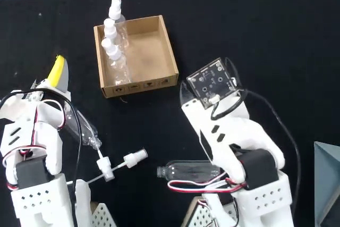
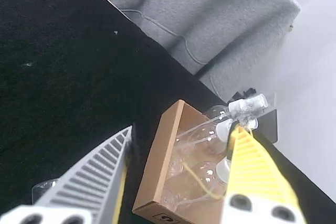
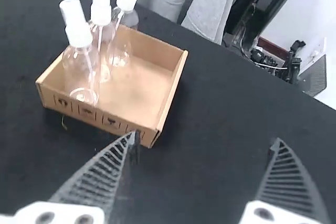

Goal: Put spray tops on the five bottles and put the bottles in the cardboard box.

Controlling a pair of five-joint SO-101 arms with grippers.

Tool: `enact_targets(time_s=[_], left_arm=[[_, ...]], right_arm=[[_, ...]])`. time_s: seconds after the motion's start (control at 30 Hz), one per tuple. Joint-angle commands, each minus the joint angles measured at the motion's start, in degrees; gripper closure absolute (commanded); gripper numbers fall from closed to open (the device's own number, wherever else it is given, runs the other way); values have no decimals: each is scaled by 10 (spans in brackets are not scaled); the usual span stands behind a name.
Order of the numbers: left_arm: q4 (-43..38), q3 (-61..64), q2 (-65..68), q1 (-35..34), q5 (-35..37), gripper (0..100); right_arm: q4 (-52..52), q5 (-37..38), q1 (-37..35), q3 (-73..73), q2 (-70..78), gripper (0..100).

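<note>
Left pincer [image 2: 184,129]: spread, empty.
Right pincer [image 3: 205,139]: spread, empty.
Risk: uncapped bottle [image 1: 188,170] behind your right pincer may roll if the arm nudges it.

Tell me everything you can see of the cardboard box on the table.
The cardboard box is a shallow, open-topped tray of plain brown card. It is rectangular, with small dark marks printed on one short outer wall. It sits flat and upright on the black table, ahead of both arms. Three clear bottles with white spray tops stand inside it, in a row along one long wall. Nothing else touches it.
</note>
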Motion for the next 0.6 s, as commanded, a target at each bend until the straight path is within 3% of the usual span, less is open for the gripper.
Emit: enact_targets(time_s=[0.0,0.23,0.57], left_arm=[[-14,-12,-10,-4,2,726],[-14,-12,-10,-3,2,726],[-14,-12,-10,-2,2,726]], right_arm=[[39,29,10,-55,-18,666],[132,89,-33,-91,-18,666],[218,157,-33,-108,7,666]])
